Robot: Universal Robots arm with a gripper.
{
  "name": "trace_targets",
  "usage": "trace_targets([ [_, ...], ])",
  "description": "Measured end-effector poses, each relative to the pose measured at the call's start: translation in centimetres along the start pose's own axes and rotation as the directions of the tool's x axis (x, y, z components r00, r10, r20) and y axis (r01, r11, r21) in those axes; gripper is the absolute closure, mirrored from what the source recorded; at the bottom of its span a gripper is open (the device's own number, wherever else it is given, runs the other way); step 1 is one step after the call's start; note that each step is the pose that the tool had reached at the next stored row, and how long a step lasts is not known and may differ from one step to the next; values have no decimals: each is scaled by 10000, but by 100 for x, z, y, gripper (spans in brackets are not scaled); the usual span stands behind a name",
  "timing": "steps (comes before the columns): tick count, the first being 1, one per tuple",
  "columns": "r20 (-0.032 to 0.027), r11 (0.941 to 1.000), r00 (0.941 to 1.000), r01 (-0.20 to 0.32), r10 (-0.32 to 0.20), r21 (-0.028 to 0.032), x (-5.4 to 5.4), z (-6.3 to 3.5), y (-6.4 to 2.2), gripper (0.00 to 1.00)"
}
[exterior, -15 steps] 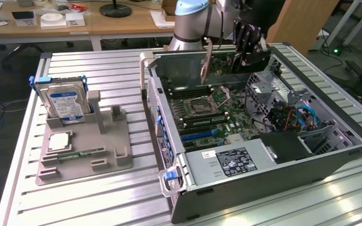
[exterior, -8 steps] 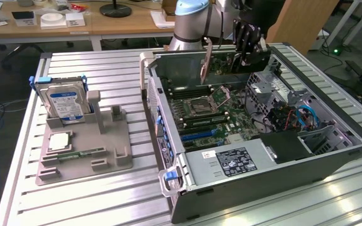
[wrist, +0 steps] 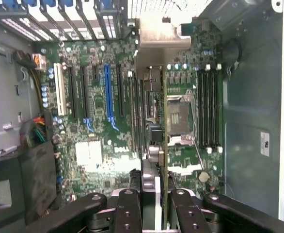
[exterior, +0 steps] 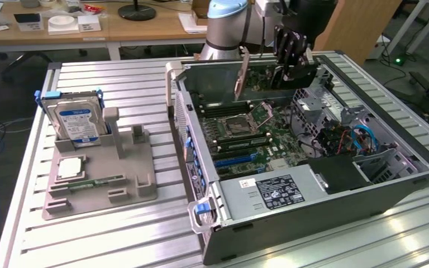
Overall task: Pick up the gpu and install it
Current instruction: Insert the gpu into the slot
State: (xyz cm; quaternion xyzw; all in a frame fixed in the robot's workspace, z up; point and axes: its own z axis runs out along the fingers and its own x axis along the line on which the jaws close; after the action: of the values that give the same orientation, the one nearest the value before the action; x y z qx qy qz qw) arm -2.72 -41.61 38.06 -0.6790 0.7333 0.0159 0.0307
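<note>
At twelve o'clock of the computer case point(exterior: 311, 223), the gripper point(wrist: 154, 206) clamps the gpu point(wrist: 156, 111) edge-on by its board, seemingly light, stiff and fragile.

Ribbed metal table point(exterior: 87, 245): grey parts holder point(exterior: 125, 192) beside open computer case point(exterior: 311, 223).

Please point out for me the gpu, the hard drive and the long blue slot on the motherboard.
gpu point(wrist: 157, 41), wrist view, on its silver end bracket.
hard drive point(exterior: 79, 124), exterior view, on its blue-white label.
blue slot point(wrist: 108, 92), wrist view, on the middle of its length.
</note>
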Motion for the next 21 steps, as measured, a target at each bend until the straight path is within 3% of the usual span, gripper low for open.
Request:
trace_targets([
  [1,-5,10000,10000,-4,4,-61,4,8,0,72],
  [2,-8,10000,10000,-6,6,-83,9,14,0,72],
  [6,24,9999,10000,70,-70,-91,41,28,-2,72],
  [7,62,9999,9999,86,-85,-95,48,32,-3,72],
  [9,227,9999,9997,99,-97,-106,62,39,-4,72],
  [11,302,9999,9995,115,-111,-112,78,45,-5,72],
  [21,313,9998,9994,176,-172,-108,104,51,37,72],
])
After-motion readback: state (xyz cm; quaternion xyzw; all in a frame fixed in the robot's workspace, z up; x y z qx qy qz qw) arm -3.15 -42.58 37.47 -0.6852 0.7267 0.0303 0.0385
